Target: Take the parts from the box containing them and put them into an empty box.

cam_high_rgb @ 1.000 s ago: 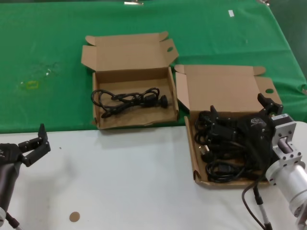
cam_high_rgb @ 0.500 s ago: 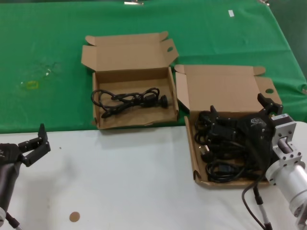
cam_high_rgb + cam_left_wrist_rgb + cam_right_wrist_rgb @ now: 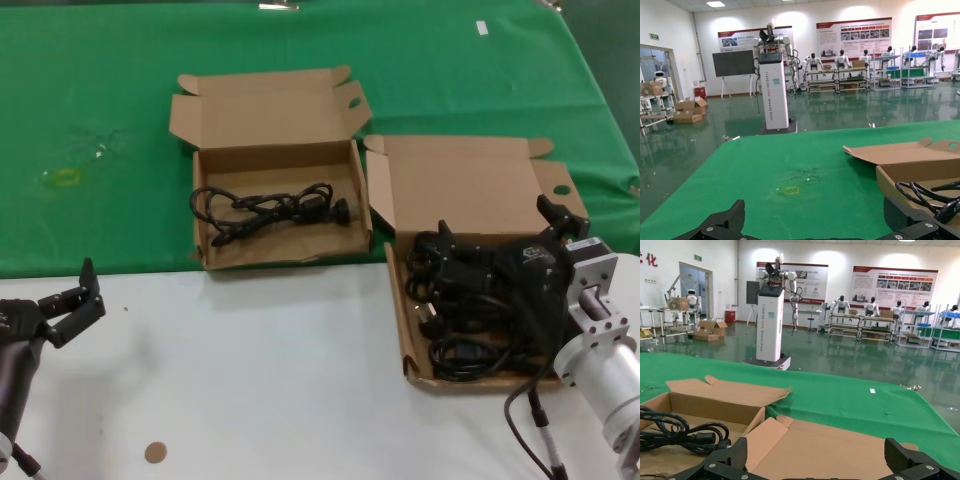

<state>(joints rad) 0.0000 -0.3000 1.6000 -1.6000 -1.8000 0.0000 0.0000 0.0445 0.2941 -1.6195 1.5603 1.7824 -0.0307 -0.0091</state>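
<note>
Nearest the robot, the right gripper (image 3: 500, 232) hangs low over the box containing them (image 3: 470, 190), its fingers spread wide with nothing between them, above the heap of black power cords (image 3: 470, 320) filling the tray, though contact with the cords is hard to judge. The left gripper (image 3: 80, 300) waits over the white table (image 3: 250, 380), fingers apart. Farther back on the green cloth (image 3: 100, 100), the squarer box (image 3: 270, 105) already holds one black cord (image 3: 270, 210).
</note>
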